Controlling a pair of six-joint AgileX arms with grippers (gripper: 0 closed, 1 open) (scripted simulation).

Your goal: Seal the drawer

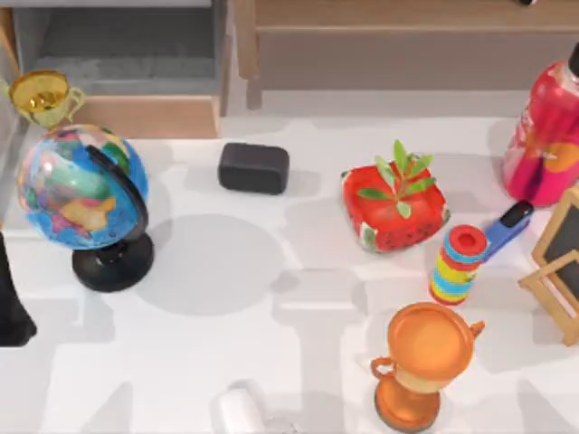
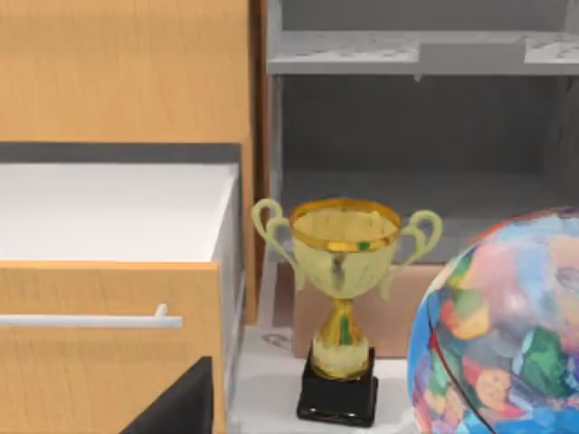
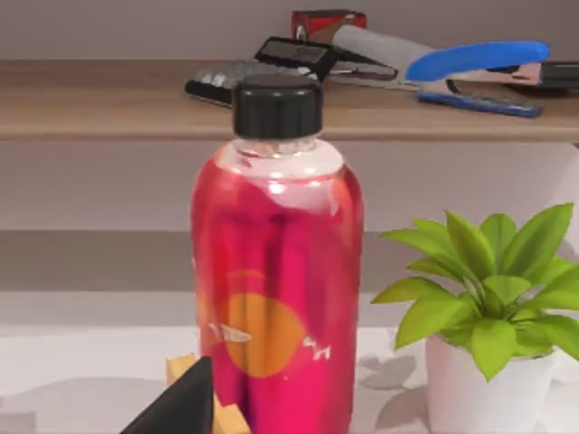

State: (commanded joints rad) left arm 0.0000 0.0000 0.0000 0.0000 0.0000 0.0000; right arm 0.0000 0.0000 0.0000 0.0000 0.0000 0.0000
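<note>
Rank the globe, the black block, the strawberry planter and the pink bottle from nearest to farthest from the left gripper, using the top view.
1. globe, beside the left gripper at the left edge.
2. black block, centre-left.
3. strawberry planter, centre-right.
4. pink bottle, far right edge.

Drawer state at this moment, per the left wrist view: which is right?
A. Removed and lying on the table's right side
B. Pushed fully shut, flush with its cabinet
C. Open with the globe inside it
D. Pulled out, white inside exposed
D. The drawer stands pulled out left of the gold trophy, its white floor exposed behind the tan front panel, and the globe stands on the table to the right of it.
</note>
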